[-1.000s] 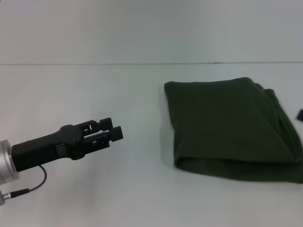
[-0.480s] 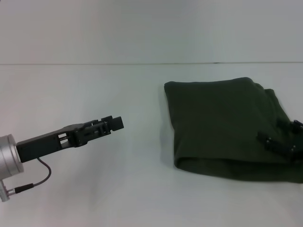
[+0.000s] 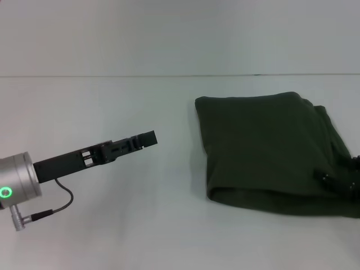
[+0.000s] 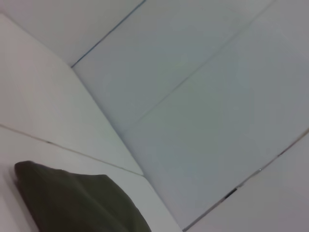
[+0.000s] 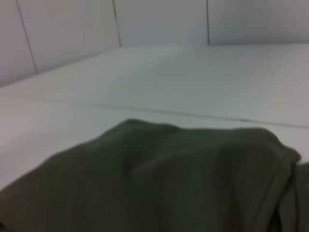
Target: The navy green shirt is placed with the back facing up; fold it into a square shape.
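Note:
The navy green shirt lies folded into a thick, roughly square pad on the right half of the white table, plain side up, with a rolled fold along its near edge. My left gripper hovers over bare table well left of the shirt, pointing toward it and holding nothing. Only a small part of my right gripper shows, at the frame's right edge over the shirt's near right corner. The left wrist view catches one shirt corner. The shirt fills the lower half of the right wrist view.
A seam line crosses the white surface behind the shirt. White tabletop stretches left of and in front of the shirt. Panelled white walls stand beyond the table.
The left arm rolled about its axis and its tip moved forward and right, toward the shirt. The right gripper came in over the shirt's right edge, then slid back toward the frame edge.

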